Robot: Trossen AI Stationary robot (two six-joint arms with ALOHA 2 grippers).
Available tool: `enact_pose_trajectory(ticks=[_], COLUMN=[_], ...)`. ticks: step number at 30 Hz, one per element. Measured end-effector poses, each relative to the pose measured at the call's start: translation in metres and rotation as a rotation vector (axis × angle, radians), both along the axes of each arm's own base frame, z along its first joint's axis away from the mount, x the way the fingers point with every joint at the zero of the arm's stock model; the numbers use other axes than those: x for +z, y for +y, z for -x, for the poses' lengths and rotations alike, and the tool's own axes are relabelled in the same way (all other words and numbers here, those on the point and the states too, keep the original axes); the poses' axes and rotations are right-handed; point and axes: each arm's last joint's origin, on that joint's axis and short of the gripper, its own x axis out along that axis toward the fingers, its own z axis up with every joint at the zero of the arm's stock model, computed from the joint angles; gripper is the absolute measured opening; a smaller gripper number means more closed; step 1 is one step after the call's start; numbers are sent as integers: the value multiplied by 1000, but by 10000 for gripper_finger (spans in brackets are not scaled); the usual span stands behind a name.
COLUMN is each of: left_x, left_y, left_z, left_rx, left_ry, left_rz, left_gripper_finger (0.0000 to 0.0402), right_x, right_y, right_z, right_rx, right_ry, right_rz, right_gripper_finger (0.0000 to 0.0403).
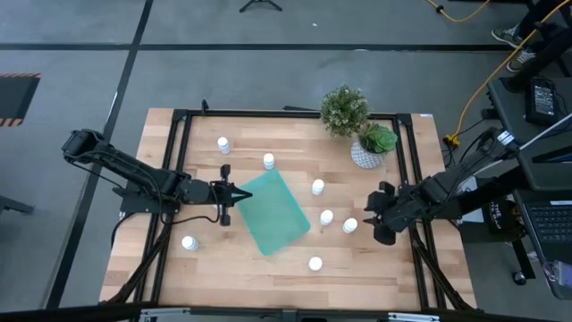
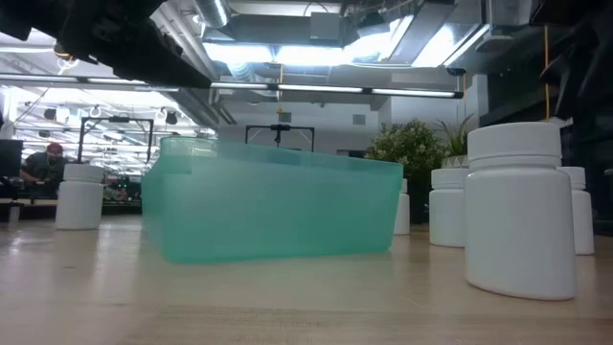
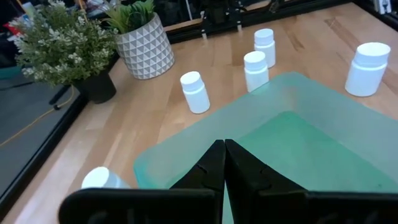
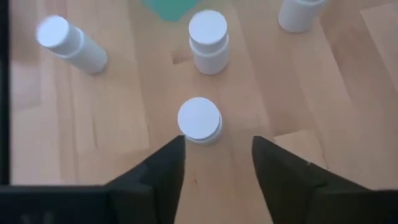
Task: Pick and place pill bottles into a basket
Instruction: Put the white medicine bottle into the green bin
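Observation:
The teal basket [image 1: 274, 212] lies askew mid-table, also seen low [image 2: 273, 211] and from the left wrist [image 3: 292, 140]. Several white pill bottles stand around it on the wood. My left gripper [image 1: 234, 195] is shut, its tips [image 3: 222, 155] over the basket's near left corner; I cannot tell whether they pinch the rim. My right gripper [image 1: 375, 219] is open right of the basket. One bottle [image 1: 349, 225] stands just ahead of its fingertips [image 4: 217, 146], seen cap-up [image 4: 199, 119], untouched. Another bottle [image 1: 326, 217] stands just beyond it [image 4: 209, 40].
A white patterned pot [image 1: 366, 154] with a green plant and a bushy plant [image 1: 344, 109] stand at the back right. Lone bottles stand at the front [image 1: 315, 264], front left [image 1: 189, 242] and back left [image 1: 223, 144]. A black frame [image 1: 179, 114] borders the table.

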Motion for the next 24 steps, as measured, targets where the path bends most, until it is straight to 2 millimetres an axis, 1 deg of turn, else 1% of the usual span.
enact_pose_trajectory(ticks=[5,9,18,24], left_x=[0,0,1,1], left_y=[1,1,3,3], left_z=[0,0,0,0], left_rx=[36,43,80,85], left_ry=[-5,-5,-12,-12], left_rz=[-14,-20,-48,-50], left_gripper_finger=[4,4,4,4], right_x=[-11,-20,-38,-45], right_y=[6,10,18,22], right_z=[-9,-14,-27,-32], right_rx=[1,1,-1,-7], right_ry=[49,97,154,162], right_rz=[34,68,106,107], right_gripper_finger=[233,251,257,257])
